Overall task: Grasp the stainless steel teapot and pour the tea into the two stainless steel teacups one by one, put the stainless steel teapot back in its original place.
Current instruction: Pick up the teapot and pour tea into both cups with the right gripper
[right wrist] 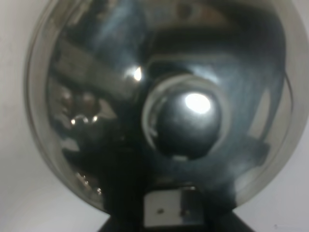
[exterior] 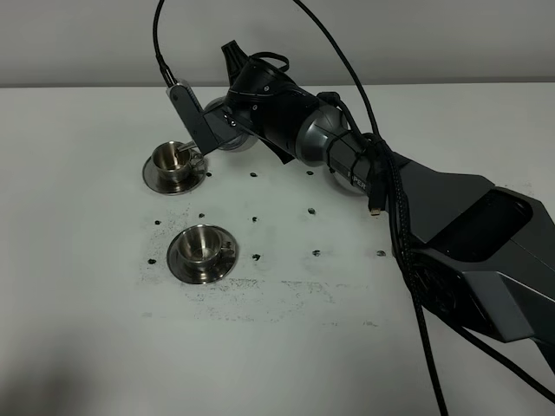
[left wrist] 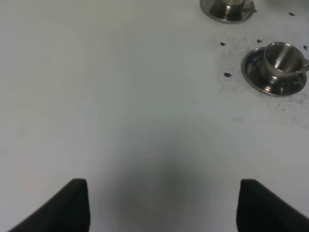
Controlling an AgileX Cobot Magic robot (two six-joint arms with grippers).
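While teapot (right wrist: 183, 116) fills right-wrist view | left end effector (left wrist: 164, 186) spread wide

Mirror-glossy steel: teapot (right wrist: 164, 106), teacups (exterior: 173, 158) (exterior: 201, 243), saucers (exterior: 153, 178); table (exterior: 87, 303) matt white, smooth; right arm (exterior: 468, 225) matt dark grey.

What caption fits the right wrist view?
Close-up down onto the stainless steel teapot, its domed lid and knob filling the frame.

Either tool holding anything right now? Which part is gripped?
Right tool holds the stainless steel teapot, apparently at its handle side; the exact contact is hidden. Left tool is open and empty.
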